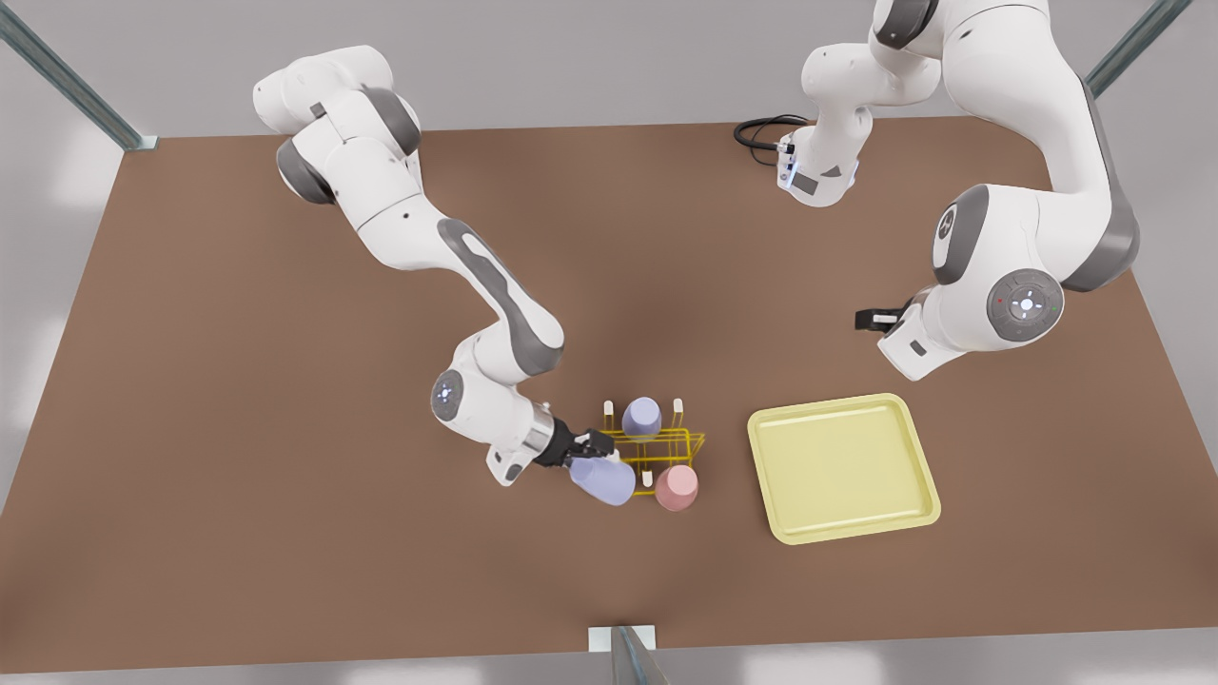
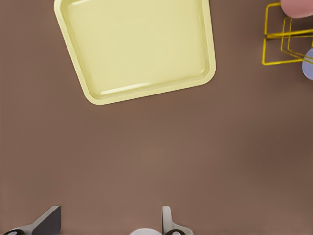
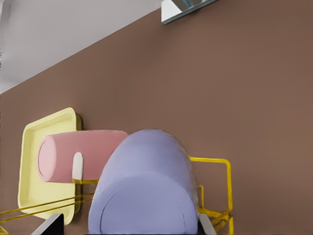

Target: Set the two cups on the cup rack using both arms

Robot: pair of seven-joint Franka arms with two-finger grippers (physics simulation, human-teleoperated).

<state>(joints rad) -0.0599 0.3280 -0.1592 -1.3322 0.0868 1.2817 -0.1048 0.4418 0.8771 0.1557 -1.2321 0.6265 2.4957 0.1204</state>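
Pink cup (image 1: 677, 486) sits on cup rack (image 1: 666, 443).

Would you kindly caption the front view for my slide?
Right gripper is open around a lavender cup at the yellow rack; left gripper waits above the tray.

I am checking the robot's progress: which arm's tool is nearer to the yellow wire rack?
The right. Its tool is at the rack, open around a lavender cup at the rack's edge. The left tool waits open beyond the tray, apart from the rack.
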